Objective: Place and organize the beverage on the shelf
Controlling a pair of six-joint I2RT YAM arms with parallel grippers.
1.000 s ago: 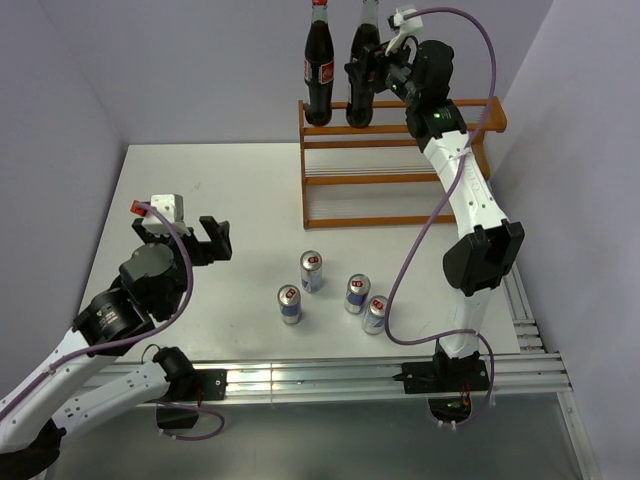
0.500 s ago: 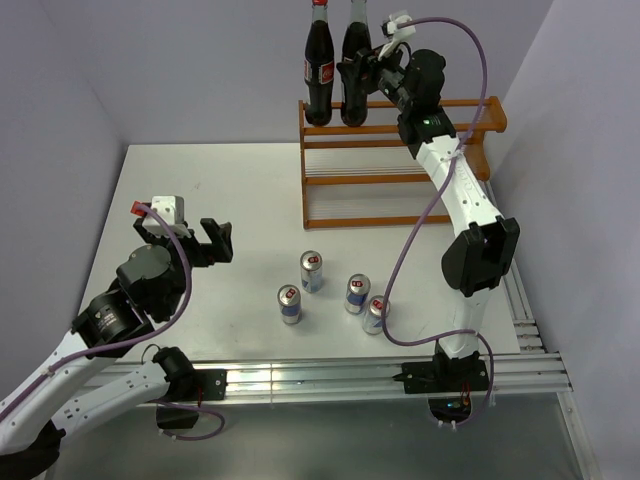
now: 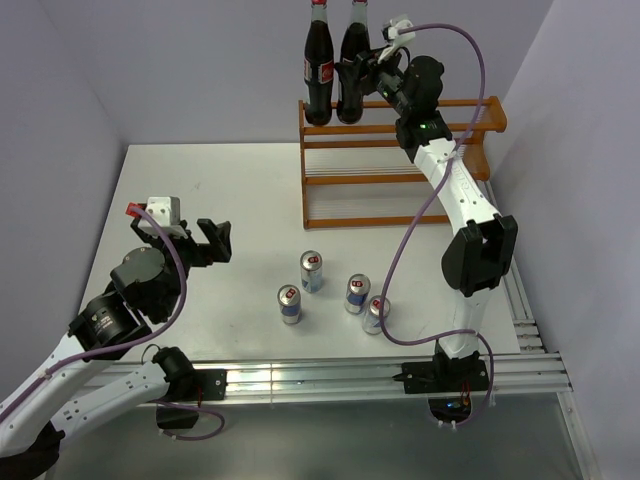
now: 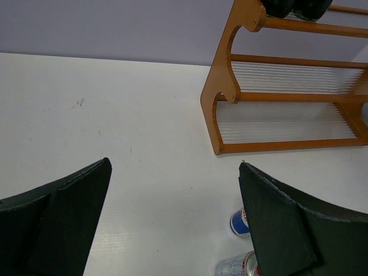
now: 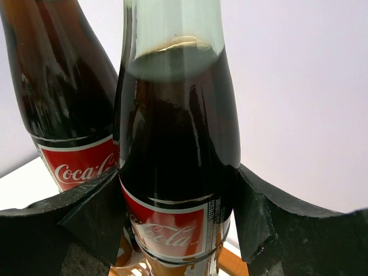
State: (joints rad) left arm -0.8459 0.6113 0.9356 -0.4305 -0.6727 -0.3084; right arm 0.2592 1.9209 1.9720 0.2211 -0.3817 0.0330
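Now: right-hand cola bottle (image 3: 352, 60) gripped on top tier

Right gripper (image 3: 362, 72) clamps it, upright on the wooden shelf (image 3: 400, 220), on the upper tier just beside the other bottle (image 3: 319, 70). Left gripper (image 4: 173, 172) hangs wide open above the table (image 3: 200, 190). Four slim cans (image 3: 312, 271) stand before the shelf.

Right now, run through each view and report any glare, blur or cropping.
Top external: even light, sharp, with glare on the metal rail. Left wrist: shelf crisp, near jaws dark and featureless, cans cut by the bottom edge. Right wrist: gripped cola bottle fills the frame, with streaky reflections on its glass.
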